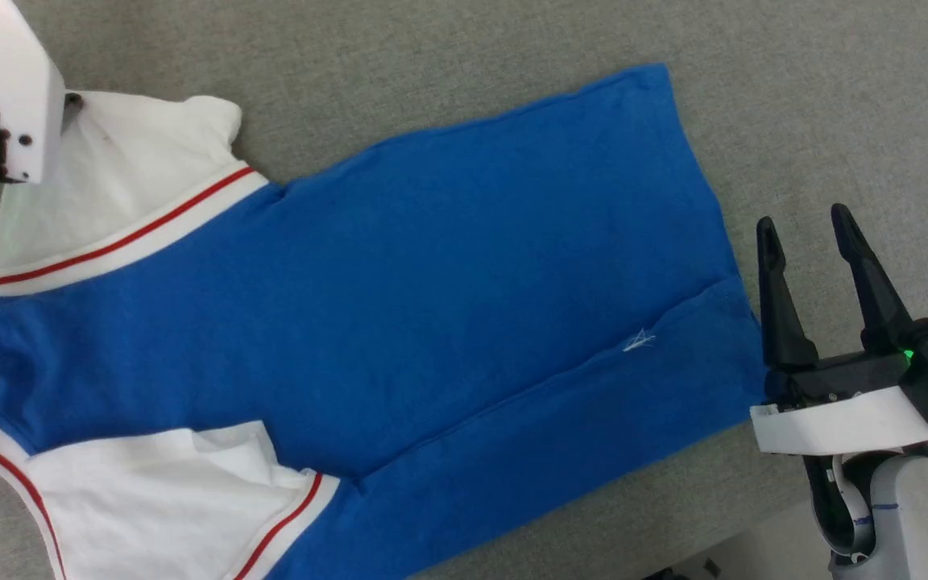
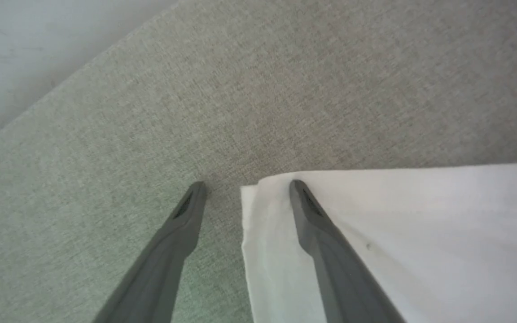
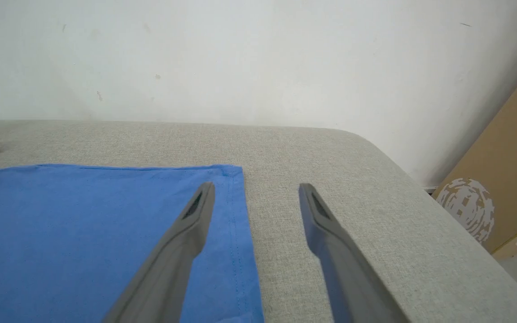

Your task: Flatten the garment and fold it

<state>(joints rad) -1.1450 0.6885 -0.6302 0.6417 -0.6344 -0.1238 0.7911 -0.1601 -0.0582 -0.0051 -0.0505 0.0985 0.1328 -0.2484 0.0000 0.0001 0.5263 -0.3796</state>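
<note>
Head view: garment (image 1: 399, 282) mostly flat, creased near hem. Left gripper (image 2: 247, 184) and right gripper (image 1: 804, 217) both splayed, empty (left astride sleeve corner (image 2: 375, 224)). Could snag one layer, rewrinkling.

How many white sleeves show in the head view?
2. The upper sleeve lies at the head view's top left; the lower sleeve lies at its bottom left, partly cut off by the frame.

Grey woven-fabric surface (image 1: 794, 97), rounded corner at right. Blue T-shirt (image 1: 432, 266) spread flat on it: white red-striped sleeves left, hem right, crease along near part.
</note>
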